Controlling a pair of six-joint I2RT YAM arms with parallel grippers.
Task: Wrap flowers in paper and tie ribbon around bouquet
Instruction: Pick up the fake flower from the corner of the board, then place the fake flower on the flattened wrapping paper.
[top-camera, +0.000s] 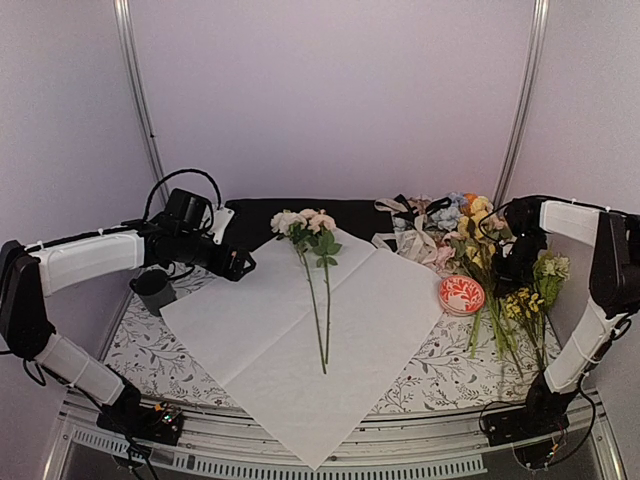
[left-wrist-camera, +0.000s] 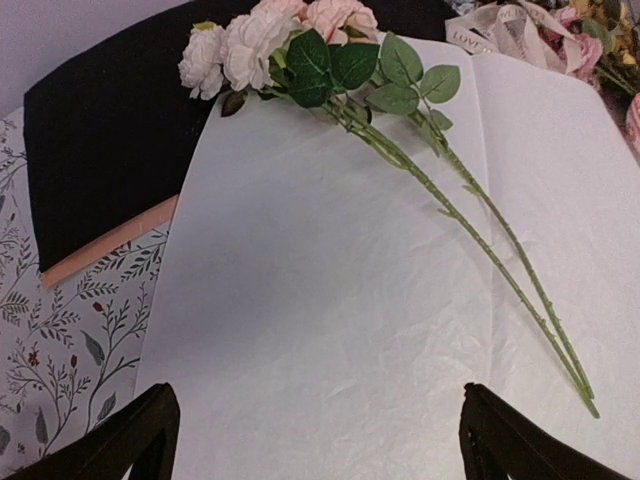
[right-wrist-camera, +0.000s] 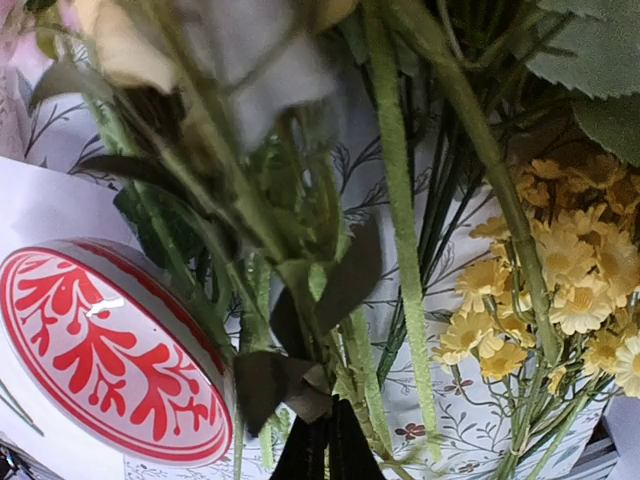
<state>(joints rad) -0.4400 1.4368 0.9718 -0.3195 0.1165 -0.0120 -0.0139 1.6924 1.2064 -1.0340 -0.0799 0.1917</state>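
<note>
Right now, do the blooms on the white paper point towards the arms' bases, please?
No, the blooms lie at the paper's far edge, their stems running nearward.

The desk (top-camera: 140, 350) wears a leaf-printed cloth, and the white paper (top-camera: 300, 330) lies flat across its middle, one corner over the near edge. A black sheet (top-camera: 260, 215) lies at the back over a peach sheet (left-wrist-camera: 110, 240) — a red-and-white disc (top-camera: 461, 294) and a heap of flowers (top-camera: 495, 270) at the right, a dark cup (top-camera: 153, 290) at the left.

You have soft, even overhead light and faint shadows. The paper (top-camera: 260, 340) reads bright, not blown out. A glare streak marks the disc (right-wrist-camera: 110, 350); your right wrist view blurs up close.
</note>
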